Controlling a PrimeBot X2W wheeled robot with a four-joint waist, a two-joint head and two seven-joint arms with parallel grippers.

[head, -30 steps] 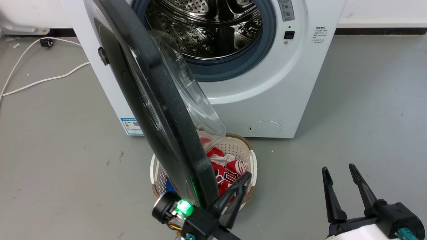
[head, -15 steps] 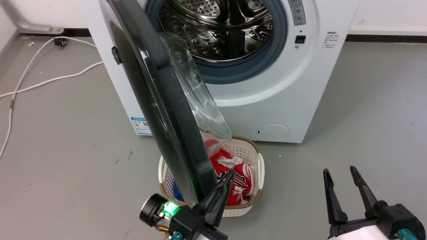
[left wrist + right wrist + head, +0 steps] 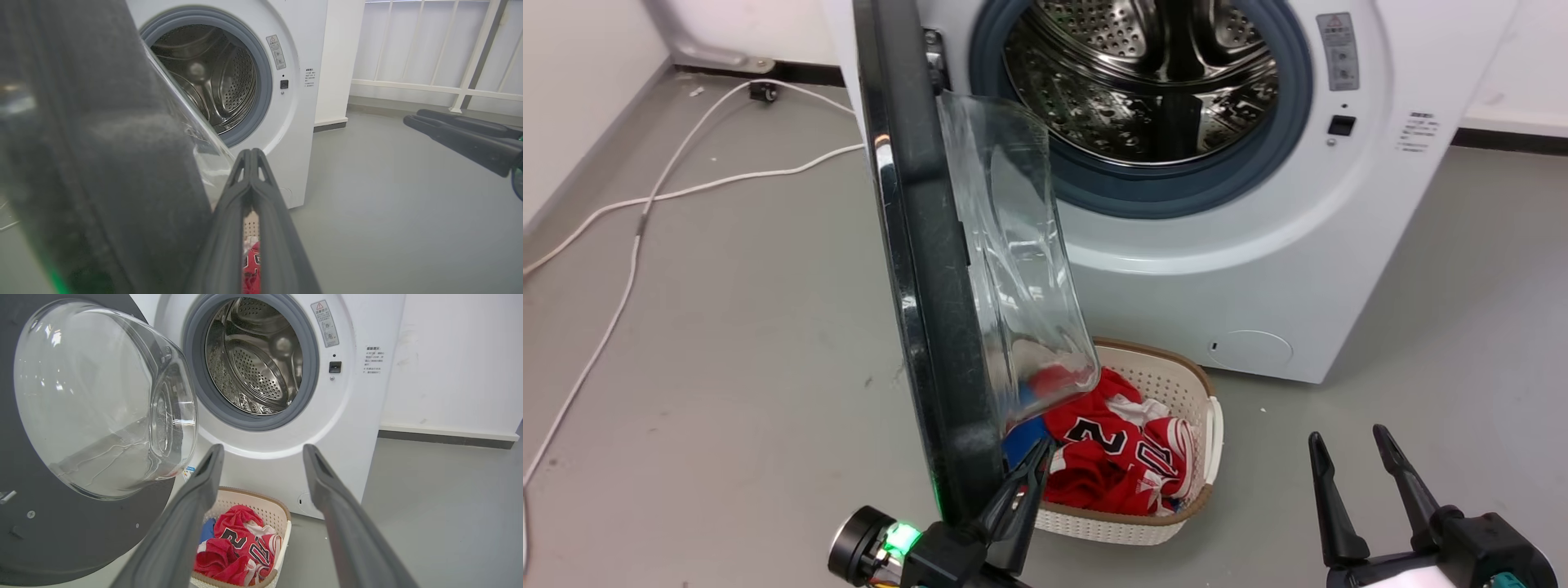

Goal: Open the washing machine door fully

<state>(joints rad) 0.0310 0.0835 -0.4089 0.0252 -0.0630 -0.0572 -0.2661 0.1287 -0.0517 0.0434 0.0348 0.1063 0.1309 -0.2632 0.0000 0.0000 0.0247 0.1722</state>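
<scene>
The washing machine is white, with its steel drum and grey-blue gasket exposed. The washing machine door stands edge-on to the head view, swung out roughly square to the machine front, its clear glass bowl bulging to the right. My left gripper is shut, its fingers lying against the inner side of the door's lower rim. The left wrist view has the door close on the left of the shut left gripper. My right gripper hangs open at the lower right, away from the door.
A white lattice basket holding a red jersey sits on the floor in front of the machine, right of the door. A white cable trails over the grey floor on the left. A wall and a white railing stand to the right.
The head camera has shifted. The door has swung further open, from slanted to nearly edge-on, and my left gripper has stayed against its inner rim. The right gripper stays open.
</scene>
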